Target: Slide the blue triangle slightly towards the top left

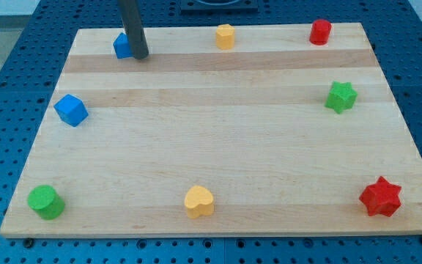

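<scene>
The blue triangle (121,46) lies near the top left corner of the wooden board (218,161), partly hidden behind my rod. My tip (139,56) rests on the board right against the triangle's right side, touching or nearly touching it. The rod rises from there out of the view's top.
A blue cube (71,110) sits at the left edge. A green cylinder (45,202) is at the bottom left, a yellow heart (199,201) at bottom centre, a red star (380,196) at bottom right. A green star (341,96), a red cylinder (320,31) and a yellow block (226,35) lie along the right and top.
</scene>
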Available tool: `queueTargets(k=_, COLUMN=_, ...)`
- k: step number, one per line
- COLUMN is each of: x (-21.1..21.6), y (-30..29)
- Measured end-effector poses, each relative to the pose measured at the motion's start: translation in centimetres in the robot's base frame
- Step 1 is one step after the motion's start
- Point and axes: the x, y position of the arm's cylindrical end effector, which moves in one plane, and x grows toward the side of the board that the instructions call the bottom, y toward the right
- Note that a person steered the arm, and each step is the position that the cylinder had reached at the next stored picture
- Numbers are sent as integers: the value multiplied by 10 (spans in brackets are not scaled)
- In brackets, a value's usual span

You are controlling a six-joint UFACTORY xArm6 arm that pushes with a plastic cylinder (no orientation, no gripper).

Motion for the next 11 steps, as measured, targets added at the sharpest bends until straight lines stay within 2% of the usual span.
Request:
queueTargets(k=2, x=-6, y=-3)
queueTargets(k=3, x=-8, y=23)
queueTargets(k=5, x=-12, y=-24)
queueTargets(k=6, x=6, y=-25)
queueTargets(k=9, x=-12, y=-43)
queueTargets(k=11, x=-34, y=-14)
